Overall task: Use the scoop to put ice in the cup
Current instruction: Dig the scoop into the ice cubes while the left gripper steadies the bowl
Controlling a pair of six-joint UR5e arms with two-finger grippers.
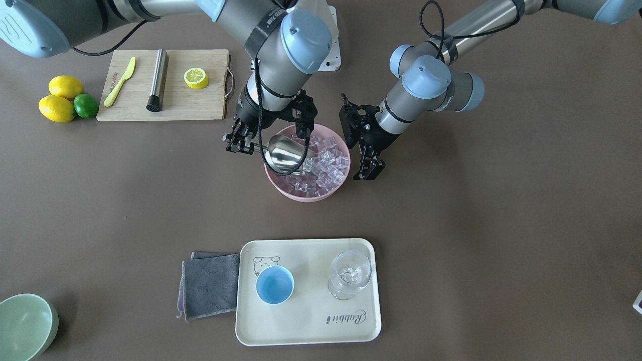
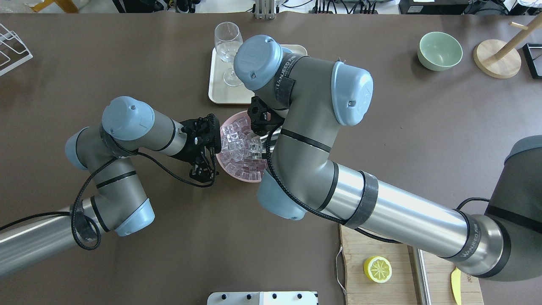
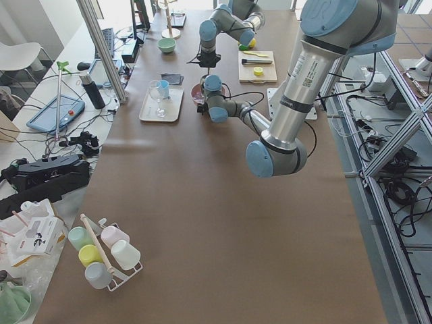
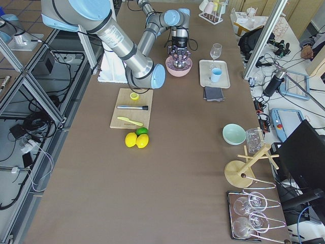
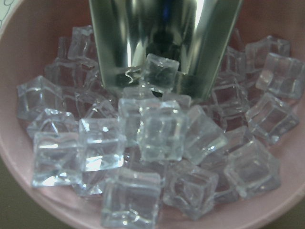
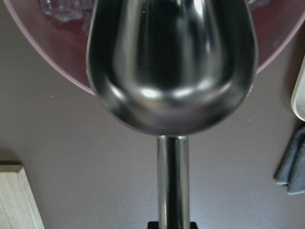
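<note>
The pink bowl (image 1: 281,188) at the table's middle holds several clear ice cubes (image 1: 328,160). My right gripper (image 1: 239,143) is shut on the handle of the steel scoop (image 1: 286,153). The scoop's trough lies tilted into the ice from the bowl's side. In the left wrist view the scoop (image 5: 162,43) has one cube (image 5: 159,71) at its mouth. My left gripper (image 1: 357,145) is open beside the bowl's opposite rim, holding nothing. The light-blue cup (image 1: 275,284) stands upright and empty on the cream tray (image 1: 311,321), apart from both grippers.
A clear stemmed glass (image 1: 349,275) shares the tray. A grey cloth (image 1: 210,286) lies beside the tray. A cutting board (image 1: 200,105) carries a steel cylinder, a yellow knife and a lemon half; lemons and a lime lie beside it. A pale green bowl (image 1: 25,326) sits at a corner.
</note>
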